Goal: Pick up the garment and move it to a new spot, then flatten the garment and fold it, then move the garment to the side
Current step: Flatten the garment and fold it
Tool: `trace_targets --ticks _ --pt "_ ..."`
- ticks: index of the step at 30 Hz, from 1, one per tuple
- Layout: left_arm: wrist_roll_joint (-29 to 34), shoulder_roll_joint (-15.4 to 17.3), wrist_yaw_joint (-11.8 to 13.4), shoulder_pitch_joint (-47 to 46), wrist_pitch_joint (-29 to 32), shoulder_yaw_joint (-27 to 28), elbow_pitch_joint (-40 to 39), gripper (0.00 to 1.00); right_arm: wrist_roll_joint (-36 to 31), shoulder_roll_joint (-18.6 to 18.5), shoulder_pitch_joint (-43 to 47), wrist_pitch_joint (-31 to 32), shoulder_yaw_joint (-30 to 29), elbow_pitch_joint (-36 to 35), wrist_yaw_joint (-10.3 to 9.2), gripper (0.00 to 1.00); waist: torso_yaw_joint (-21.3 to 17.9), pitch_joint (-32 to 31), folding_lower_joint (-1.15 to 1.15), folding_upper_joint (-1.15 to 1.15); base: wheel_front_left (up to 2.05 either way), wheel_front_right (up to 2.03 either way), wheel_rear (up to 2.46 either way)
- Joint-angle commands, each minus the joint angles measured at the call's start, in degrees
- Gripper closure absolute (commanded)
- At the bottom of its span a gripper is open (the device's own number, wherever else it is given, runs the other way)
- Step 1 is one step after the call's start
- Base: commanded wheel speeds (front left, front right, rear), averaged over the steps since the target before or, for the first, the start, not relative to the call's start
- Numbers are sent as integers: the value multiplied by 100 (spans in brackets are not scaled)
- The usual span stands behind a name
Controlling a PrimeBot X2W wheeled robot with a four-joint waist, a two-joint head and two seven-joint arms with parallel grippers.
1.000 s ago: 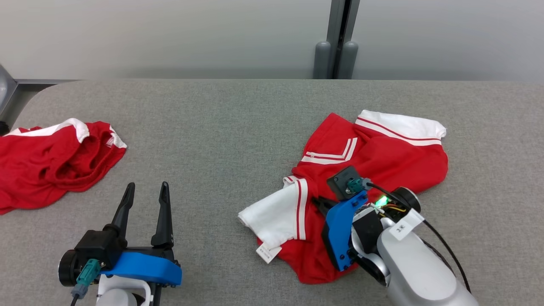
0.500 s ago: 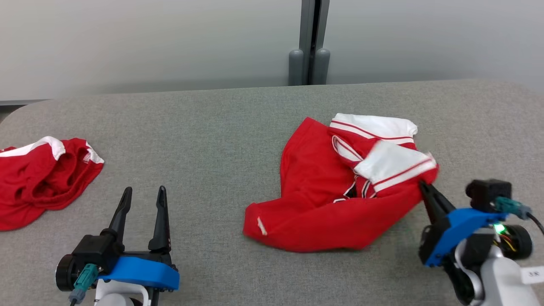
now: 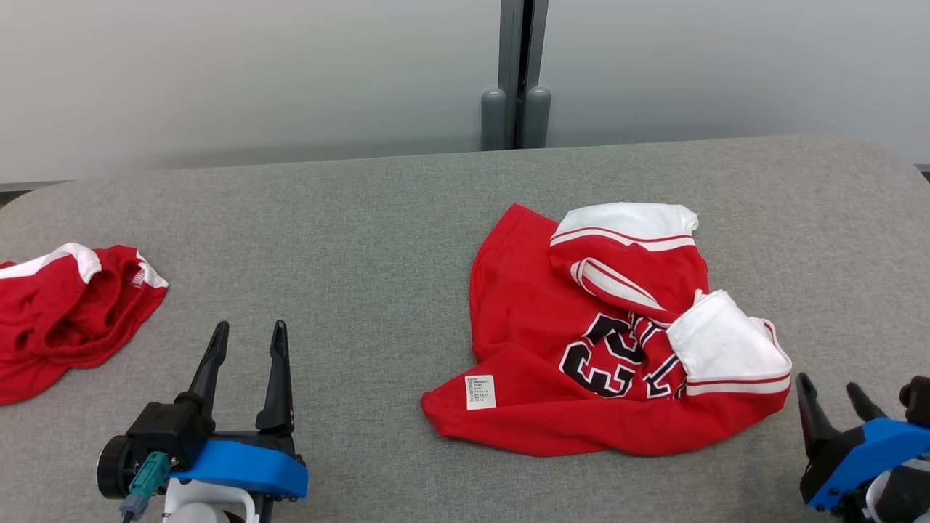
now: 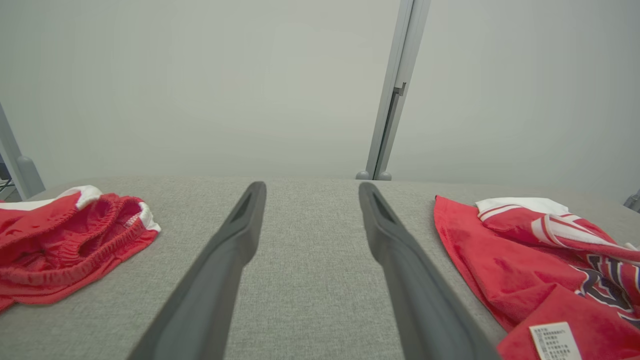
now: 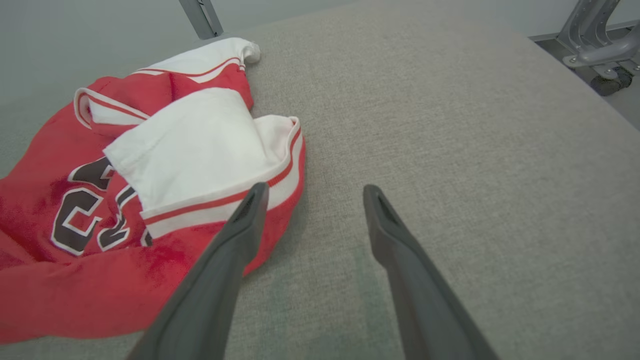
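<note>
the red and white soft-knit jersey [image 3: 538, 305] lies crumpled right of the middle of the grey fabric-covered bench [image 3: 363, 232]. its black numerals partly show. one white cuffed sleeve [image 3: 726, 349] is flopped over its near right corner, and another is bunched at its far edge. the right gripper [image 3: 827, 385] hovers just beside that near sleeve, fingers wide apart with nothing between them. in the right wrist view one finger overlaps the sleeve's striped hem; whether it touches, i cannot tell. the left gripper [image 3: 250, 327] sits well apart to the left, fingers just as wide and empty.

the cloth looks light, limp and not slippery on the woven cover. lifted from one point it would likely sag and fold on itself, so it wants a pinch at an edge, either a sleeve hem or the lower hem near the small white care label [image 3: 479, 392], and two holds to spread it flat. where layers are doubled, a pinch could catch more than one ply.

a second crumpled red garment with white trim [image 3: 65, 312] lies at the bench's far left, limiting room on that side. a grey post [image 3: 516, 109] stands behind the bench, out of the way.
</note>
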Motion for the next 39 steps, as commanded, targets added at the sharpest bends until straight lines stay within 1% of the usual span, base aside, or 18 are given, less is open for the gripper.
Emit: trace_targets --ticks 1,3,5,8,10,12,14,17,22,28,29,30,31,36,37,39 --pt "-27 18 0 15 -25 -15 0 0 -67 -7 -34 3 -32 -154 1 0 4 -12 0 0 0 0 0" --pt "-32 13 -1 25 -26 -29 10 0 -167 -6 -171 23 30 -487 1 0 11 -33 0 0 0 0 0" --pt "-33 6 -3 36 -25 -37 15 0 -250 0 -317 125 291 -813 1 0 17 -46 0 0 0 0 0" --pt "-40 -3 -5 34 -25 -46 18 0 -451 -2 -619 465 981 -1141 1 0 30 -43 0 0 0 0 0" --pt "-36 -6 -8 9 -26 -55 22 0 -629 -6 -924 738 1471 -1090 1 0 51 -19 0 0 0 0 0" --pt "-36 -11 -10 -39 -25 -69 15 0 -775 -8 -1286 1000 1873 -766 1 0 90 27 0 0 0 0 0" --pt "-42 -19 -14 -95 -26 -91 9 0 -742 -31 -1672 1232 2169 -252 1 0 154 94 0 0 0 0 0" --pt "-36 -33 -20 -164 -25 -130 -19 0 -893 -222 -2257 1413 2450 561 1 0 314 212 0 0 0 0 0" --pt "-33 -38 -29 -286 -25 -193 -33 0 -1078 -379 -3012 1409 2565 1747 1 0 596 448 0 0 0 0 0" --pt "-53 -79 -39 -432 -25 -245 -69 0 -1304 -531 -3640 1482 2533 2913 1 0 882 757 0 0 0 0 0" --pt "-54 -89 -41 -449 -25 -253 -70 0 -1349 -551 -3713 1532 2552 3073 1 56 917 788 0 0 0 0 0" --pt "-53 -97 -42 -475 -25 -265 -69 0 -1366 -561 -3779 1578 2578 3202 1 96 951 816 0 0 0 0 0" --pt "-50 -102 -44 -499 -25 -261 -69 0 -1346 -551 -3843 1624 2608 3324 1 100 974 830 0 0 0 0 0" --pt "-48 -106 -48 -493 -25 -211 -86 0 -1222 -540 -4179 1112 2570 3416 1 100 1003 842 0 0 0 0 0" --pt "-48 -106 -48 -493 -25 -211 -86 0 -1222 -540 -4179 1112 2570 3416 1 100 1003 842 0 0 0 0 0" --pt "-35 -102 -50 -491 -25 -186 -81 0 -1096 -464 -4413 702 2579 3393 1 100 990 805 0 0 0 0 0"
